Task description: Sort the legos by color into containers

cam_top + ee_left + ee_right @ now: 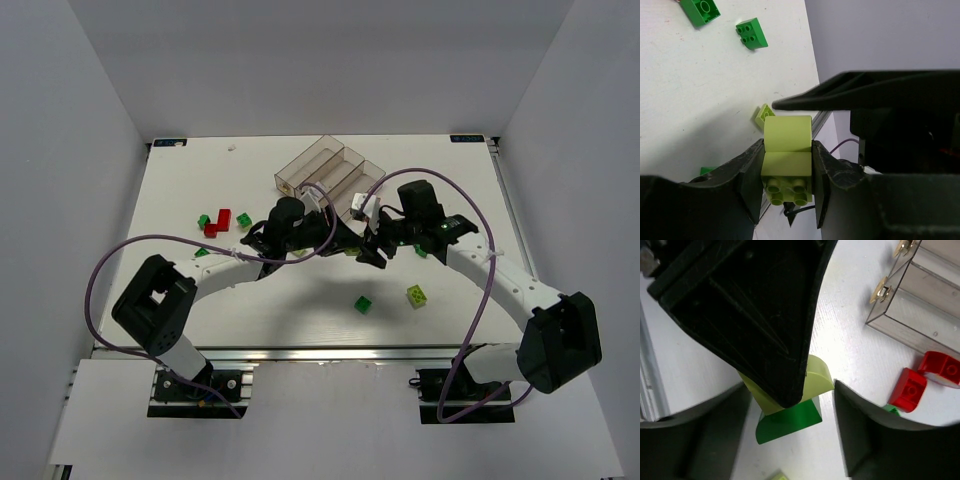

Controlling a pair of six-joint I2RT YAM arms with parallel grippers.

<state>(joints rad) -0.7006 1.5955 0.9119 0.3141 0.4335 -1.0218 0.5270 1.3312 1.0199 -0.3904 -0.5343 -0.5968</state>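
Note:
My left gripper (788,172) is shut on a pale yellow-green lego (787,160), studs toward the camera, held above the table. In the top view the left gripper (345,238) and right gripper (372,250) meet at the table's middle, just in front of the clear smoky containers (330,170). My right gripper (787,395) is open, its fingers (875,435) on either side of the left gripper's finger and the pale lego (822,377). A dark green lego (787,422) lies right under it; I cannot tell if they touch.
Red legos (218,222) and a green one (203,220) lie at the left. A green lego (363,303) and a pale one (416,295) lie near the front. Three green legos (751,33) show in the left wrist view. The container's corner (920,305) and red legos (907,388) show in the right wrist view.

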